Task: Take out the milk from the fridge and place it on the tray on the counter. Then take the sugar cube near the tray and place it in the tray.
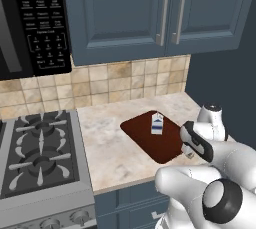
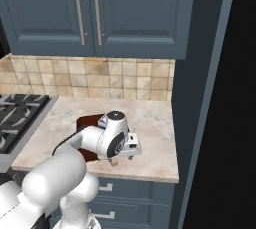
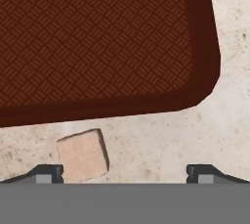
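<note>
The milk [image 1: 157, 123], a small white carton with a blue band, stands upright on the dark reddish-brown tray [image 1: 150, 145] on the beige counter [image 1: 107, 143]. My gripper [image 1: 189, 152] hangs open just above the counter, off the tray's near right corner. In the hand view, the sugar cube [image 3: 83, 154] lies on the counter [image 3: 219, 120] just outside the tray's rim [image 3: 122, 108], close to the left fingertip [image 3: 49, 173] of the open gripper [image 3: 124, 176]. From the right base view, the cube [image 2: 114, 163] shows under the hand [image 2: 125, 154]. The fridge is out of view.
A black gas stove [image 1: 40, 153] fills the counter's left side, with a microwave [image 1: 30, 23] above it. Blue-grey wall cabinets [image 1: 165, 8] hang overhead. A tall dark panel [image 2: 200, 98] borders the counter on the right. The counter's front edge [image 2: 145, 177] is close to the cube.
</note>
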Available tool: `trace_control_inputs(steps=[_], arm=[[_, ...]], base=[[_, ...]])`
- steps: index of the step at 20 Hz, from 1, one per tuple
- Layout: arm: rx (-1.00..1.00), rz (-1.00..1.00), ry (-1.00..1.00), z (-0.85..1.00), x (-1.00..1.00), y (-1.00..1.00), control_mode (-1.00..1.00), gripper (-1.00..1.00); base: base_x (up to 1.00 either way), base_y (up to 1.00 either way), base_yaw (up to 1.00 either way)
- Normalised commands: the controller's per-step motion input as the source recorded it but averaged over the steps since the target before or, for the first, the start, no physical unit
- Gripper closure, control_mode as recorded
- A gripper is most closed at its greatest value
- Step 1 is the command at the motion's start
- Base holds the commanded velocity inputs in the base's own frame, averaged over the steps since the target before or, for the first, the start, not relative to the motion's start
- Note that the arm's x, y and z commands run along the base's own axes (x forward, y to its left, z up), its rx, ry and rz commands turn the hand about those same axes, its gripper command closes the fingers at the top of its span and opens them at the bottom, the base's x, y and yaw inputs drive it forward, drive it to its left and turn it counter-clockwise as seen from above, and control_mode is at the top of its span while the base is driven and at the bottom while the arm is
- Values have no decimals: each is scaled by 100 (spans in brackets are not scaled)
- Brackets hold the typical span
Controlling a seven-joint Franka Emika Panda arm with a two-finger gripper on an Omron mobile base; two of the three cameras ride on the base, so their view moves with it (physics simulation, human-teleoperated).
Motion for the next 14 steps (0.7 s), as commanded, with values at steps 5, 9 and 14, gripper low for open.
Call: trace_control_inputs(steps=[5, 9, 14], arm=[[0, -5, 0, -2, 0, 14, -100, -100], [0, -3, 0, -9, 0, 16, -100, -100], [0, -1, 0, -25, -4, 4, -100, -100]], base=[[0, 0, 0], [0, 0, 0], [0, 0, 0]])
